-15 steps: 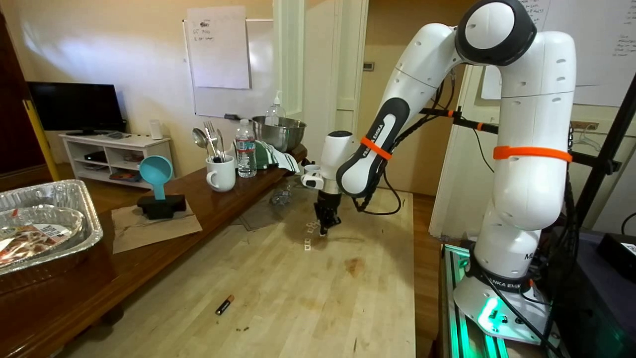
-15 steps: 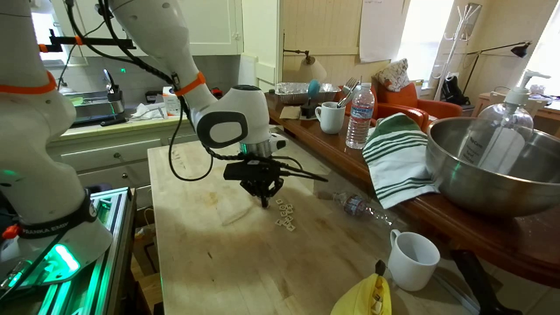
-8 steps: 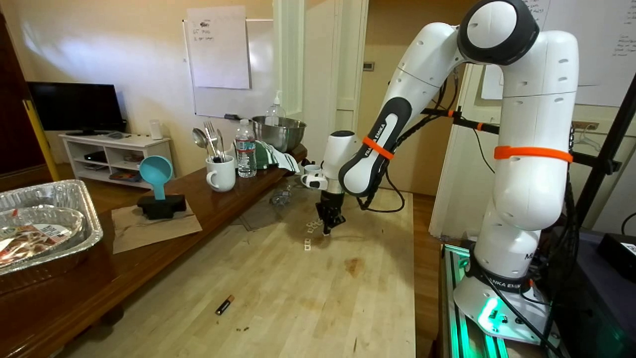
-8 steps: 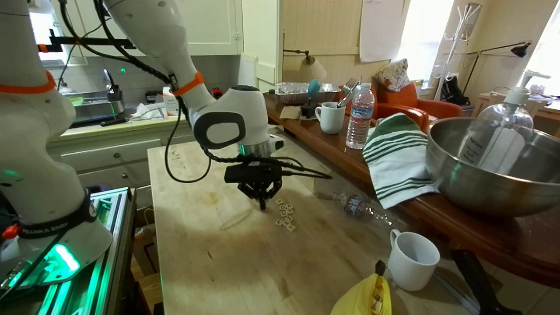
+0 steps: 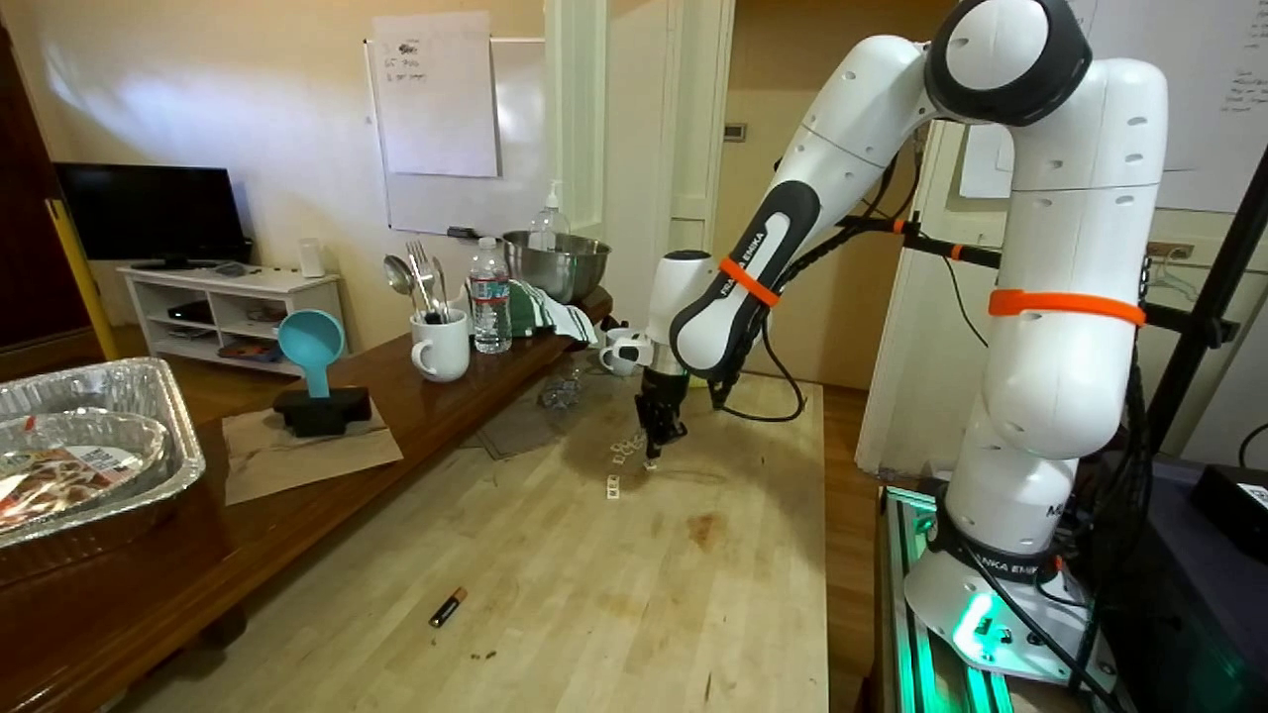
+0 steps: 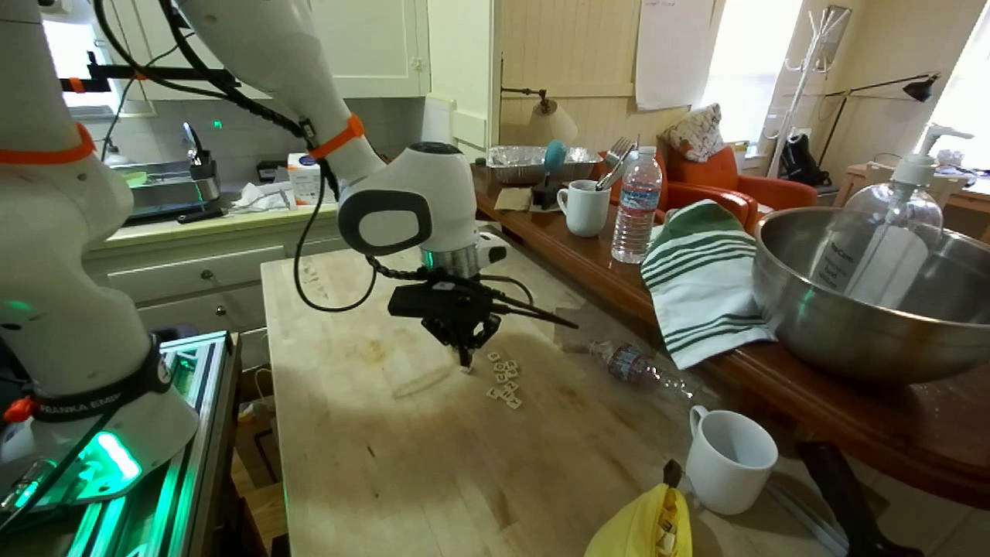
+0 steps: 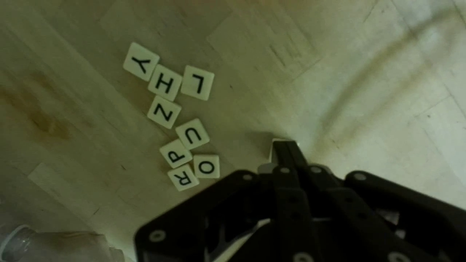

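Note:
My gripper points down at the wooden table with its two black fingers together. Its tips are just above or on a white tile, mostly hidden behind them in the wrist view. The tile also shows under the fingertips in both exterior views. Several letter tiles lie face up beside the gripper: the O tile is nearest, with the R tile, P tile, U tile, Z-like tile, H tile, L tile and Y tile beyond.
A battery lies on the table. A plastic bottle lies beside the raised dark wooden ledge. A white mug, a yellow pouch and a black handle are near the table's end. A metal bowl stands on the ledge.
My gripper has shifted slightly away from the tile group, then risen a little. The tile under its tips now shows in an exterior view where it was hidden. The other tiles have not moved.

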Controlling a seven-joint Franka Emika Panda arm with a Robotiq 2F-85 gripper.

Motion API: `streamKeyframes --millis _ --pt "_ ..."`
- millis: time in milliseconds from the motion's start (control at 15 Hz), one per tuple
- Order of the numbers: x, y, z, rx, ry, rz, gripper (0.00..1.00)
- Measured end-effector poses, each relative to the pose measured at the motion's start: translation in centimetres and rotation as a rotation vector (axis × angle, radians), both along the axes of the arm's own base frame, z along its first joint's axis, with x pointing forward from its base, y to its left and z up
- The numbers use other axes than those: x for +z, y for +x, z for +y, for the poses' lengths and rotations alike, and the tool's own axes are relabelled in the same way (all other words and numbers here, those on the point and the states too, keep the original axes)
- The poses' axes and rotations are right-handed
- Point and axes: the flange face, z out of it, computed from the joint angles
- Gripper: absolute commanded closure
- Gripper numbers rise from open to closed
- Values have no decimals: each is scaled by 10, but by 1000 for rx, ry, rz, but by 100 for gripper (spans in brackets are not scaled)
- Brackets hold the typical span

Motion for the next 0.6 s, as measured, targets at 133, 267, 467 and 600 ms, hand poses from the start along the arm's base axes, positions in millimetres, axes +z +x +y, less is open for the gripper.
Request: streamKeyframes --millis 133,267,467,600 --pt "2 0 -4 -78 -1 -7 100" --pt "2 -1 -8 -170 -1 -9 100" --pt "-2 -2 -7 -293 6 -5 100" --pt "-4 -2 -4 -354 12 -5 100"
